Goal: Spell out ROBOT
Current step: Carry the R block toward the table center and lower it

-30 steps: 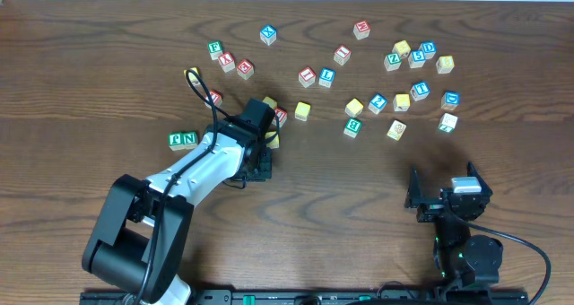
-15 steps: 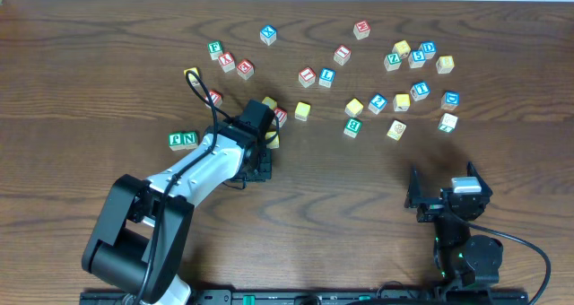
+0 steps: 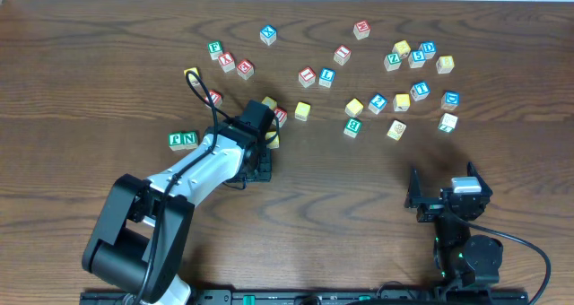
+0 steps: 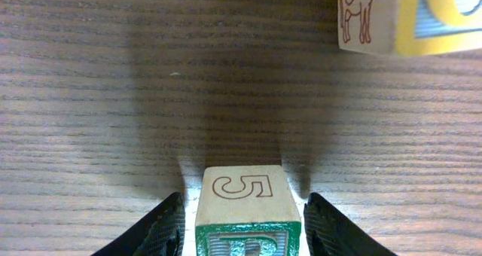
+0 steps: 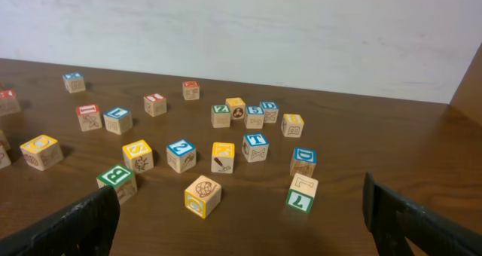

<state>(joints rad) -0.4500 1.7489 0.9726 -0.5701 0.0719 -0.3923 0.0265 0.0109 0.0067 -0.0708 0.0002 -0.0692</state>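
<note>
A green-faced cube [image 4: 242, 188] stands on the wooden table [image 4: 113, 98], with a 5 on its far side and its green letter cut off by the frame edge. My left gripper [image 4: 244, 199] straddles it, open, with a thin gap at each finger. In the overhead view the left gripper [image 3: 260, 166] hides that cube. A yellow-faced cube [image 4: 407, 19] with a curved yellow letter lies just ahead and to the right. The green B cube [image 5: 117, 182] [image 3: 352, 126] and the blue T cube [image 5: 256, 147] [image 3: 420, 91] sit among the scattered cubes. My right gripper [image 5: 241, 218] [image 3: 446, 190] is wide open and holds nothing.
Two green cubes [image 3: 183, 140], one of them an N, lie left of the left arm. Red-lettered cubes [image 3: 235, 65] and several blue and yellow ones spread across the far half of the table. A snail cube [image 5: 203, 196] and a green 7 cube [image 5: 301, 194] lie nearest the right gripper.
</note>
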